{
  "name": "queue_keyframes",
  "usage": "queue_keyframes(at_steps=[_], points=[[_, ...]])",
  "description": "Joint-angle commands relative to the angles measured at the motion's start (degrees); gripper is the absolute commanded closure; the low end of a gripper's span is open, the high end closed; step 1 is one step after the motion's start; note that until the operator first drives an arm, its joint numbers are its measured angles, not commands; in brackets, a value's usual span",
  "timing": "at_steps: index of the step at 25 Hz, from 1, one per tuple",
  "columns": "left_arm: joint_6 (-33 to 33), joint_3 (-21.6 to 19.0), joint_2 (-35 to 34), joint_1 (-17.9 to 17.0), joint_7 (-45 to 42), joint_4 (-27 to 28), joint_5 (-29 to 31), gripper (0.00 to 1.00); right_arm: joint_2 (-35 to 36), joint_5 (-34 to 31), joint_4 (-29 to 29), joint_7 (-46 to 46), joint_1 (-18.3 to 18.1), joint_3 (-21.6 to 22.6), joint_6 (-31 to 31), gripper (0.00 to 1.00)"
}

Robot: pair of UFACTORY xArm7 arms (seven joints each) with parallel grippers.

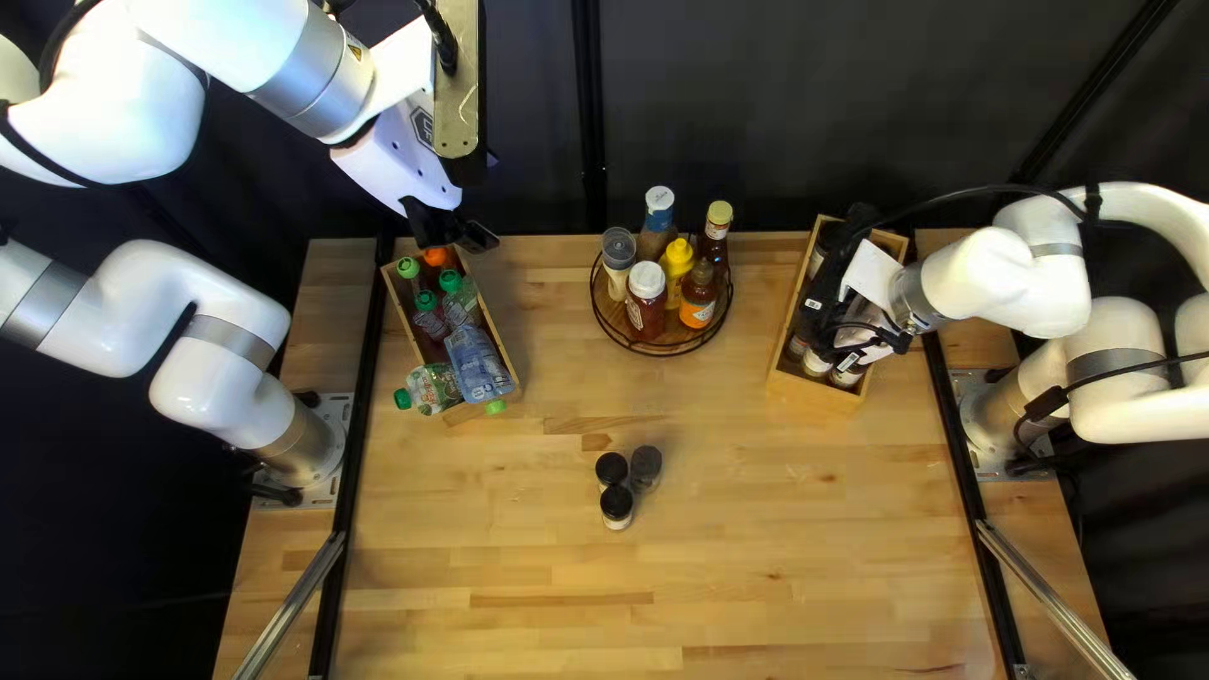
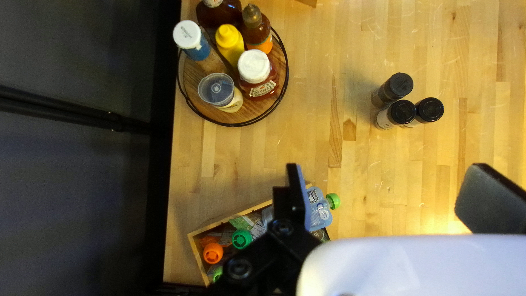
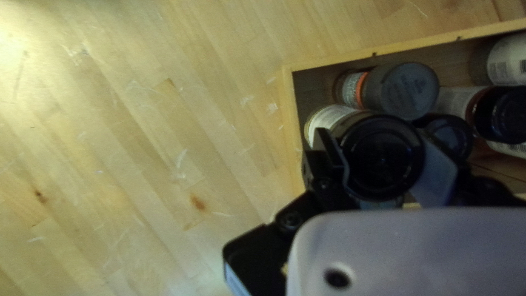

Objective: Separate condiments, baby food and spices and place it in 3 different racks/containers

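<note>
Right hand [image 3: 378, 145] closed on black-capped jar [image 3: 383, 170] in spice box [image 1: 812, 394], upper right of top left view; neighbouring jars [image 3: 408, 90] could be jostled through crowding. Left hand [image 2: 383, 192] open. Three loose jars [image 2: 402, 111] on counter [image 1: 781, 567], lower centre.

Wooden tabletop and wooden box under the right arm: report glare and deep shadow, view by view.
Left wrist view: warm glare pools on the tabletop beside one finger of the left gripper. Right wrist view: a pale bright patch on the wood, away from the box, whose inside is shaded. Top left view: tabletop lit fairly evenly, curtain nearly black.
</note>
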Motion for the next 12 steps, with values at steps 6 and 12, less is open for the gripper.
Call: queue_keyframes(at_steps=[6, 12], points=[[0.0, 0.0, 0.0, 0.0, 0.0, 0.0, 0.0, 0.0, 1.63, -0.22, -1.63, -1.04, -0.51, -1.52, -3.7, 0.1], [0.0, 0.0, 0.0, 0.0, 0.0, 0.0, 0.0, 0.0, -0.11, 1.45, -0.03, -1.57, 1.98, -1.55, -0.96, 0.0]])
